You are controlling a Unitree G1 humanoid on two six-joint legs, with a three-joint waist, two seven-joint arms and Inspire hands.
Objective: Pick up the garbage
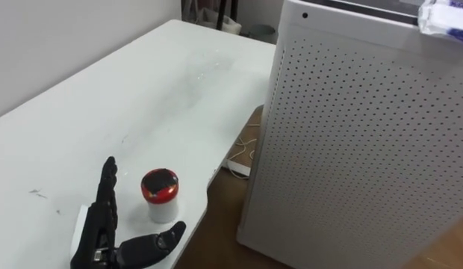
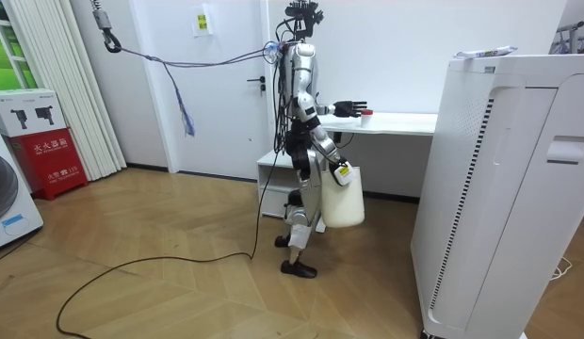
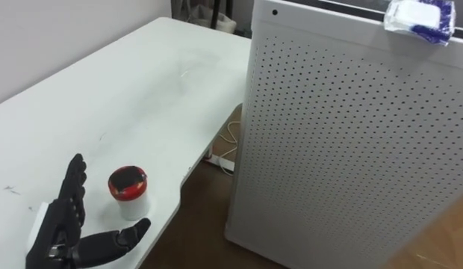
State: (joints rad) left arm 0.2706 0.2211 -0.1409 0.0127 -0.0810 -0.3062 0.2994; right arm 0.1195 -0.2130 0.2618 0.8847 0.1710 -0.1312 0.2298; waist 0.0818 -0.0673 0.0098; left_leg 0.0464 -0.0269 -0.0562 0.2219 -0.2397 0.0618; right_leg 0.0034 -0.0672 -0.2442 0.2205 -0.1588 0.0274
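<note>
A small white cup with a red lid (image 1: 160, 194) stands near the front edge of the white table (image 1: 142, 90). My left hand (image 1: 104, 232) is open just left of it, fingers straight and thumb reaching out below the cup, not touching it. In the room view I stand at the table's end, the left hand (image 2: 348, 109) stretched out over the tabletop towards the cup (image 2: 365, 115). My right hand (image 2: 341, 171) hangs at my side, and a white bin (image 2: 344, 200) hangs from it.
A tall white perforated appliance (image 1: 366, 149) stands close on the right of the table, with a blue-and-white packet (image 3: 416, 19) on top. A power strip and cables (image 1: 239, 163) lie on the wooden floor between the two.
</note>
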